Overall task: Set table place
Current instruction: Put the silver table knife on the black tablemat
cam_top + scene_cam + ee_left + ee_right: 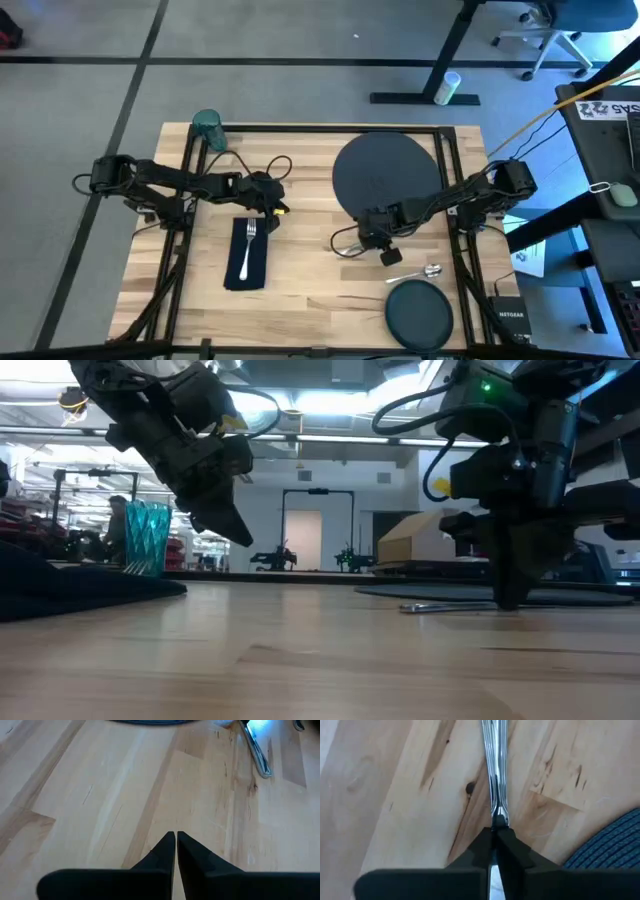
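On the table (320, 290): we see a partly laid place on pale wooden strips.
Right arm: it reaches in from the right edge, bent at the elbow, wrist tipped down toward the wood.
Right gripper (388, 256): we see it lined up over the handle of a spoon (420, 272); in the right wrist view the fingers (512, 851) are over the silver stem, which runs away from them flat along the boards.
Spoon: it lies between the charger (385, 172) and the smaller plate (420, 312), its bowl pointing to the right.
Left arm: it stretches from the left edge toward the middle, angled downward, clear of the tabletop in the low view.
Left gripper (275, 208): we see its fingers (165, 851) pressed together, grasping nothing, above bare wood.
Napkin (247, 255): navy, just below the left gripper, with the fork (249, 248) lying on it.
Cup (208, 127): teal, upright at the far left corner.
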Controlling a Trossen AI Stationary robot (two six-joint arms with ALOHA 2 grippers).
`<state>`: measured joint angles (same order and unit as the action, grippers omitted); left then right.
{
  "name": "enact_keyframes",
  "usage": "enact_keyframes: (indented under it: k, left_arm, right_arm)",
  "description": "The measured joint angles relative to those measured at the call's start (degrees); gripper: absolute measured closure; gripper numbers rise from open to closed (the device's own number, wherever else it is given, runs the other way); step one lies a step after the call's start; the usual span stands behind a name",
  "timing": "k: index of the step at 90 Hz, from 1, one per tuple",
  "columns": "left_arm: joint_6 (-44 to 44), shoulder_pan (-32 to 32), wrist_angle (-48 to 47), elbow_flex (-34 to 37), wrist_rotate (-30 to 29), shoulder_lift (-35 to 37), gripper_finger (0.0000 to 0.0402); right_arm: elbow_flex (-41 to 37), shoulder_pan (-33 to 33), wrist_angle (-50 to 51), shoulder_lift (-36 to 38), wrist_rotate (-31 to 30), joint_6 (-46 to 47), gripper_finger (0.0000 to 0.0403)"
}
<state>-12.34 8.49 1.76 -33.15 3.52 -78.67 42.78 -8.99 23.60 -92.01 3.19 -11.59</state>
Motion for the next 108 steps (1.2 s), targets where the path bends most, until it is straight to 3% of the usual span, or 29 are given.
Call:
enact_keyframes:
  k: [31,63,92,108]
  left_arm:
    - [0.31,0.00,-0.02,0.00,0.01,0.00,0.0401]
    - [0.33,0.00,-0.04,0.00,-0.01,0.00,0.0401]
    - [0.35,0.00,-0.07,0.00,0.00,0.00,0.0401]
    - [0.33,0.00,-0.41,0.00,0.01,0.00,0.0401]
  right_arm:
    - [6.42,-2.20,5.88,-0.30,-3.87,1.37,0.0403]
    - [13.56,-2.84,16.27,-0.19,-13.54,-0.14,0.0403]
    - [12.95,3.57,26.61,-0.17,-22.80,-2.13,0.0403]
    - [12.88,6.73,27.86,-0.17,-21.35,-2.35,0.0403]
